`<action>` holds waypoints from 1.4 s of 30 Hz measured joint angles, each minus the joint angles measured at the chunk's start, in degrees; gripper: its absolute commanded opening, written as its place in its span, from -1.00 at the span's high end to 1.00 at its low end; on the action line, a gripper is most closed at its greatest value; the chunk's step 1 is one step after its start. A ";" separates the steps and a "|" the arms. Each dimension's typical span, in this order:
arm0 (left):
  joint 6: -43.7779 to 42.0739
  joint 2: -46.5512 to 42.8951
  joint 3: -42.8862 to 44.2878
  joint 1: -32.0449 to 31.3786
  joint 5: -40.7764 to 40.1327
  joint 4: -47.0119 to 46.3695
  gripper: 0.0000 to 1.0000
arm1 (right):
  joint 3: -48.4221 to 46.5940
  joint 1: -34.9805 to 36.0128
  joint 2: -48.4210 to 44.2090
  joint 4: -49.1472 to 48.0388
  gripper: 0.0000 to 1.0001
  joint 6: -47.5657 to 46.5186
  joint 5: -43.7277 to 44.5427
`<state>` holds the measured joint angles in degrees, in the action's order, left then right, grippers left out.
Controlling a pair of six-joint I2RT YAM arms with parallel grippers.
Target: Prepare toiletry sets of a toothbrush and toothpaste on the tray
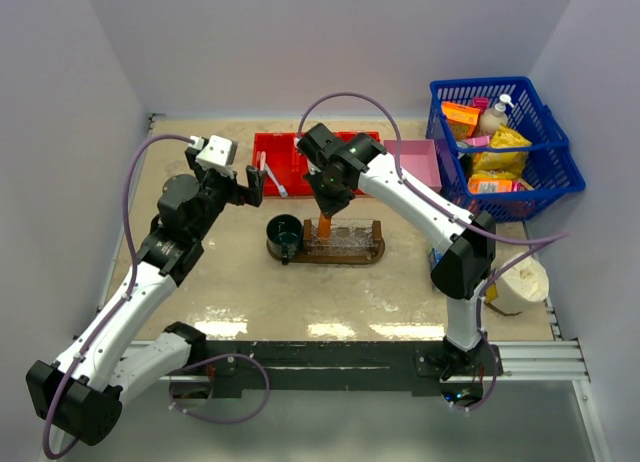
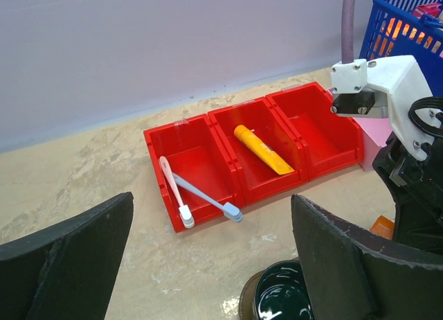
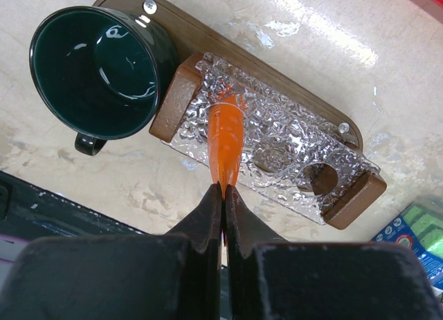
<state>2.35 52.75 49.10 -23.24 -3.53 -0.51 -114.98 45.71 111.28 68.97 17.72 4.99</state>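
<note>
My right gripper (image 3: 223,188) is shut on the flat end of the deep orange toothpaste tube (image 3: 225,140). The tube hangs cap down, and its tip is at the clear crinkled holder (image 3: 277,133) on the dark brown oval tray (image 3: 169,19). From above, this gripper (image 1: 325,210) hangs over the tray (image 1: 372,254). My left gripper (image 2: 211,264) is open and empty, high over the table by the left end of the red bin (image 2: 208,129). Two toothbrushes (image 2: 174,192) lie crossed in the bin's left compartment. The yellower orange tube (image 2: 261,148) lies in its middle compartment.
A dark green mug (image 1: 284,232) stands on the tray's left end. A pink box (image 1: 415,162) sits right of the red bin (image 1: 300,160). A blue basket (image 1: 505,147) of goods is at the far right, and a white bag (image 1: 522,282) is near the right arm's base.
</note>
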 measured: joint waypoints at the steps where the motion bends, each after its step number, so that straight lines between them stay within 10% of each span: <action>1: 0.00 0.00 0.00 0.00 0.02 0.00 -1.00 | 0.00 0.00 0.00 0.00 1.00 -0.02 0.02; 11: 0.00 0.00 0.00 0.00 0.00 0.02 -1.00 | 0.68 0.04 0.20 -0.04 0.95 -0.22 0.00; 24: 0.00 0.00 0.00 0.00 0.02 0.02 -1.00 | 0.70 0.04 0.20 -0.48 0.01 -0.55 0.02; 42: 0.00 -0.13 0.00 0.00 -1.73 0.04 -1.00 | 1.49 0.07 -3.30 -6.51 -0.36 -0.28 0.24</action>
<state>2.35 52.62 49.10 -23.24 -5.26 -0.47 -113.49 45.78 107.98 62.46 17.43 5.23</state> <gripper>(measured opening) 0.997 0.667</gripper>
